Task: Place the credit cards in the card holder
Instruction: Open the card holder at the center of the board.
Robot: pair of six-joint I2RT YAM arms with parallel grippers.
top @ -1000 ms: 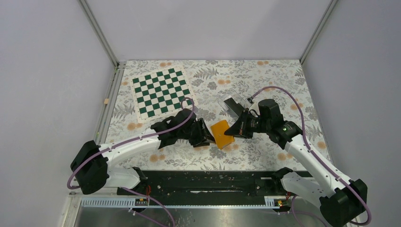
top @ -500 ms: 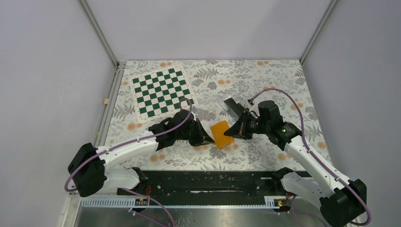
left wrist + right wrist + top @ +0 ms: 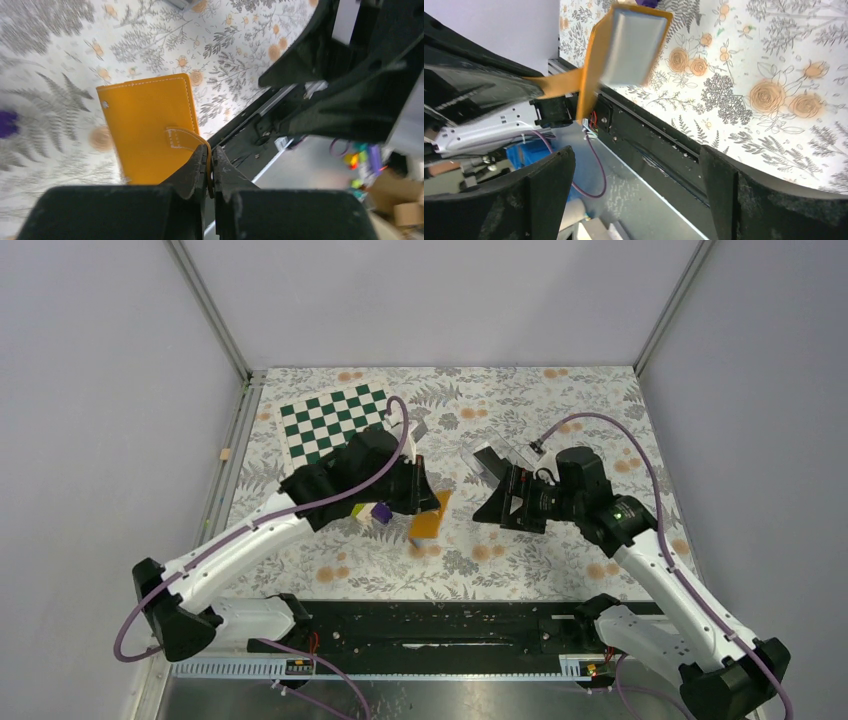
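Note:
The card holder (image 3: 426, 524), an orange wallet, hangs off the table by its snap strap. My left gripper (image 3: 424, 502) is shut on that strap (image 3: 186, 138), and the wallet's orange outside (image 3: 145, 132) faces the left wrist camera. The right wrist view shows the wallet's silver-grey inner pocket (image 3: 631, 42) and the strap running to the left fingers (image 3: 484, 90). My right gripper (image 3: 497, 504) stands wide open just right of the wallet, with nothing between its fingers (image 3: 549, 185). The black credit cards (image 3: 490, 462) lie flat behind the right gripper, partly hidden by it.
A green and white chessboard mat (image 3: 330, 420) lies at the back left, partly under the left arm. A small purple object (image 3: 381, 512) sits on the floral cloth below the left wrist. The black base rail (image 3: 440, 625) runs along the near edge.
My left gripper shut on the wallet's strap and lifted the wallet up and back to the left. My right gripper let go of the wallet's edge and opened wide.

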